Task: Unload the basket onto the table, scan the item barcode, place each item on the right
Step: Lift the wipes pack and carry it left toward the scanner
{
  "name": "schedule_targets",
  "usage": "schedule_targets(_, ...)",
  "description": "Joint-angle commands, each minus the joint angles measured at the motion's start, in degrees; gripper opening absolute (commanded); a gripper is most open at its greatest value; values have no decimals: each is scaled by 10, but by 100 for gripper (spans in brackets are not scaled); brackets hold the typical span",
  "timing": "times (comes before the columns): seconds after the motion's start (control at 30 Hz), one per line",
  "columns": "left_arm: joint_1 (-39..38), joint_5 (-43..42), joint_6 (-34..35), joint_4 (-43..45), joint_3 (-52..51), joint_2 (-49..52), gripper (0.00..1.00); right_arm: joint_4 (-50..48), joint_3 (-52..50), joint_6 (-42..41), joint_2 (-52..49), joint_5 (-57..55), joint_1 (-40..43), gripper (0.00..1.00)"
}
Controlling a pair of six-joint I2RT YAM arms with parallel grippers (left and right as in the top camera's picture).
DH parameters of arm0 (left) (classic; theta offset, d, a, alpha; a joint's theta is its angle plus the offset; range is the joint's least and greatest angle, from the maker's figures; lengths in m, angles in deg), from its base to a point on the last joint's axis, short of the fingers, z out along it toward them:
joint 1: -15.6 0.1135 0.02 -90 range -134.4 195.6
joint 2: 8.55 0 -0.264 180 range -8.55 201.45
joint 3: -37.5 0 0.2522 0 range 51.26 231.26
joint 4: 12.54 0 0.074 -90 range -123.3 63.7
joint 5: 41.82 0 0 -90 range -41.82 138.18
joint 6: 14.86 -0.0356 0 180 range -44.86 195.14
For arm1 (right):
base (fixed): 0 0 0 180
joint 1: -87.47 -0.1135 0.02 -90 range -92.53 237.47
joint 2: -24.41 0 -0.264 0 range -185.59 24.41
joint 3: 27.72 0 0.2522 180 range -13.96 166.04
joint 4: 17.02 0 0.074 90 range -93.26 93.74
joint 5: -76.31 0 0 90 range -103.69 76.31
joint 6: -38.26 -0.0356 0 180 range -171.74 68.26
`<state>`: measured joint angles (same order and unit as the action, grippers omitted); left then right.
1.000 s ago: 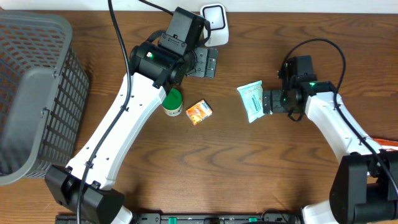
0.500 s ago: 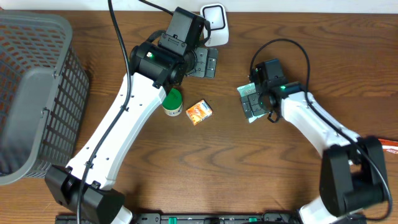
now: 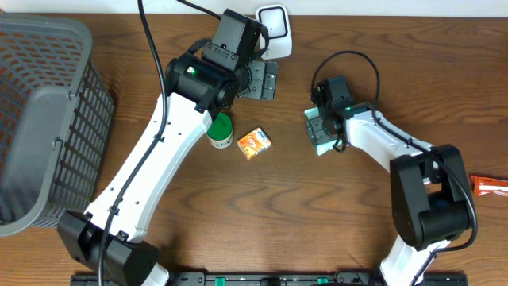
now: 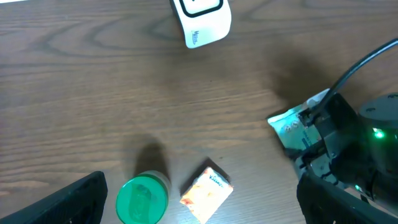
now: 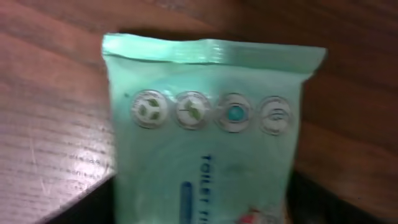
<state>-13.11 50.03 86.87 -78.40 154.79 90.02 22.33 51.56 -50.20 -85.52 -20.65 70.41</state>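
Observation:
A pale green wipes packet [image 5: 205, 124] lies flat on the wooden table, printed side up, and no barcode shows on it. My right gripper [image 5: 202, 199] has come down over it, and its dark fingers [image 5: 87, 208] press against both long edges. From overhead the packet [image 3: 317, 141] is mostly covered by that gripper [image 3: 324, 127]. The white scanner [image 3: 274, 28] stands at the table's back edge. My left gripper [image 3: 266, 79] hovers open just in front of the scanner, holding nothing.
A green-capped bottle [image 3: 221, 129] and a small orange box [image 3: 254, 143] sit between the two arms. A grey mesh basket [image 3: 40, 119] fills the left side. An orange wrapper [image 3: 492, 185] lies at the right edge.
My right arm swung left until the gripper came over the packet, and its jaws have narrowed onto the packet's sides. The left arm has stayed still.

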Motion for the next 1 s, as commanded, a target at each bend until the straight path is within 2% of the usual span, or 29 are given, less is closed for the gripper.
schedule_targets(0.0, 2, 3, -10, 0, 2, 0, 98, 1, -7, -21, -28, -18, -3, 47)
schedule_targets(0.07, 2, 3, -10, 0, 2, 0, 98, -1, -6, -38, -28, -18, -3, 37)
schedule_targets(0.1, 2, 3, -10, 0, 2, 0, 98, -1, -6, -48, -28, -17, -3, 35)
schedule_targets(0.3, 2, 3, -10, 0, 2, 0, 98, 31, -1, -115, -26, -6, -2, 33)
schedule_targets(0.4, 2, 3, -10, 0, 2, 0, 98, 85, 16, -123, -14, 50, -1, 31)
schedule_targets(0.5, 2, 3, -10, 0, 2, 0, 98, 152, 46, -125, -1, 123, 8, 33)
schedule_targets(0.6, 2, 3, -10, 0, 2, 0, 98, 265, 98, -162, 5, 207, 28, 30)
schedule_targets(0.67, 2, 3, -10, 0, 2, 0, 98, 342, 130, -176, 5, 275, 43, 34)
schedule_targets(0.7, 2, 3, -10, 0, 2, 0, 98, 403, 151, -176, 5, 355, 58, 36)
schedule_targets(0.73, 2, 3, -10, 0, 2, 0, 98, 429, 158, -176, 5, 393, 65, 32)
schedule_targets(0.87, 2, 3, -10, 0, 2, 0, 98, 505, 163, -176, 5, 511, 87, 3)
schedule_targets(0.97, 2, 3, -10, 0, 2, 0, 98, 533, 163, -182, 5, 564, 101, 1)
